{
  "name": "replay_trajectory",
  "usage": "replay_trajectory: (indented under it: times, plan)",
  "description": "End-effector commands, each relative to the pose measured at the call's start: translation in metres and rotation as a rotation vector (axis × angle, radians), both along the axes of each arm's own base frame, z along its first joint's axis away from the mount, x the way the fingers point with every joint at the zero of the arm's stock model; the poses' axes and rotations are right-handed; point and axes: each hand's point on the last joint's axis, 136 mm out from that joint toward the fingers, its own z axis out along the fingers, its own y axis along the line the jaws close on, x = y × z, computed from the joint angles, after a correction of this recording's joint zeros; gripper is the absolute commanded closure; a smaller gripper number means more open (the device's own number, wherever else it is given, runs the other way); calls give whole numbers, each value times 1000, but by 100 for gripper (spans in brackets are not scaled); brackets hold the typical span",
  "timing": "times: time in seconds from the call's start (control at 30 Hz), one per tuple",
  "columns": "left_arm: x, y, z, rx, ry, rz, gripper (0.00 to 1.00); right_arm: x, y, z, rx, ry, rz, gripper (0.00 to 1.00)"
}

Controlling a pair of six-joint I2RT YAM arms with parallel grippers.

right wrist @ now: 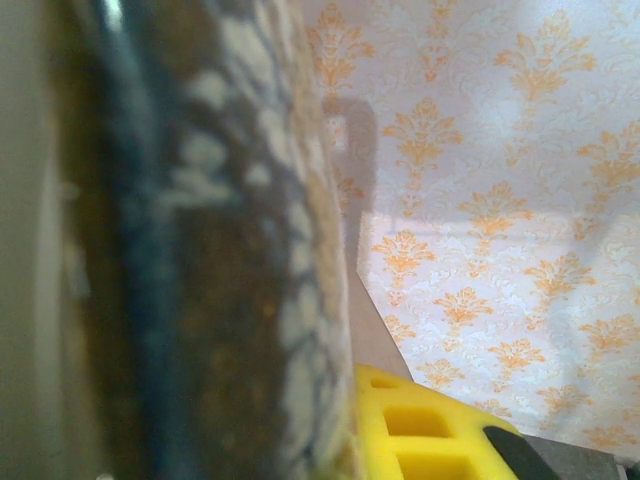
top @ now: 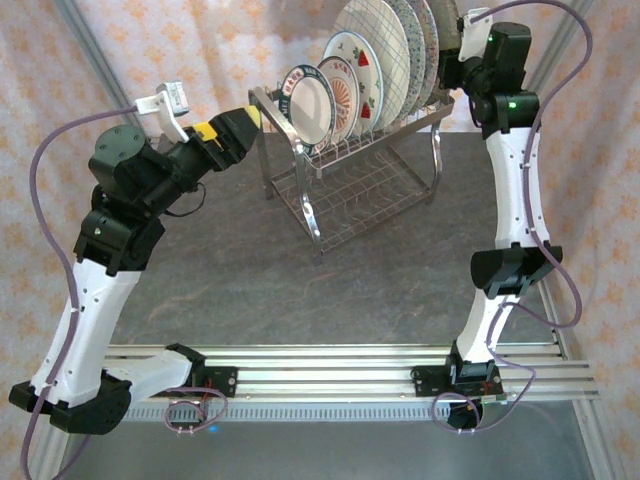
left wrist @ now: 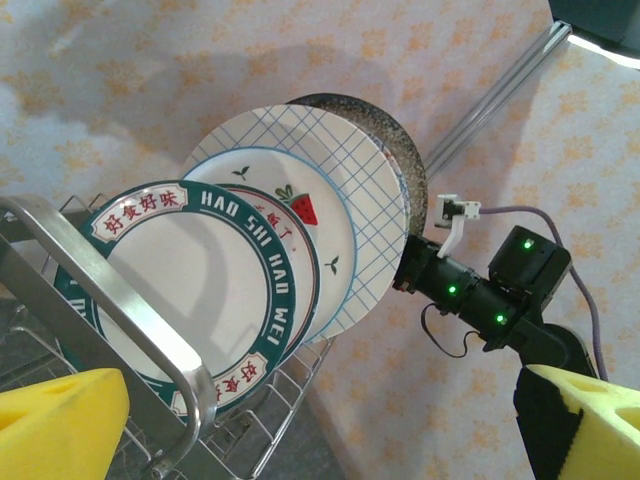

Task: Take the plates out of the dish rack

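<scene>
Arms: two, bases bolted at the near rail, both reaching toward the far side.
Tabletop (top: 250, 270): one, dark grey, carried the dish rack on its far half.
Left claw (top: 243, 127): spread wide, holding nothing, just beside the rack's left end. Yellow pads (left wrist: 60, 425) sat either side of the looped end handle (left wrist: 110, 300) in the left wrist view.
Dish rack (top: 350, 190): one, silver wire, two tiers. Long axis ran from near left to far right in the top view.
Plates: stood on edge in one row along the upper tier, faces turned toward the left claw, small ones in front.
Count, left wrist view: at least four told apart, namely the lettered plate (left wrist: 190, 290), strawberry plate (left wrist: 320, 225), plaid plate (left wrist: 370, 200) and speckled plate (left wrist: 400, 140).
Count, top view: one more small plate (top: 342, 95) between the first two, further rims behind the speckled one. Exact total could not be told.
Right claw (top: 462, 45): at the far right end of the row, against the rearmost plate.
Right wrist view: blurred speckled rim (right wrist: 250, 250) touching one yellow pad (right wrist: 420, 430). Could not tell whether clamped.
Backdrop (top: 150, 40): pale, orange flower print.
</scene>
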Motion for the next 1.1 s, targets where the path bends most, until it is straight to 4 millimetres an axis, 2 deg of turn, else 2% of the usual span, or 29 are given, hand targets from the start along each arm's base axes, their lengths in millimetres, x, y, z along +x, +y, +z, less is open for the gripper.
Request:
replay_trajectory:
  times: [0.0,0.27,0.4,1.07]
  plan:
    - [-13,-3,16,-36,-55,-32,1,-16,18,60,105,-150,19,100]
    - [-17,-3,17,-38,-54,-40,1,-38,7,113,106,-296,-33,100]
    - [-18,-2,18,-41,-57,-42,1,-48,2,133,111,-354,-54,100]
    - [-18,-7,20,-65,-56,-70,1,-94,-17,201,142,-568,-129,100]
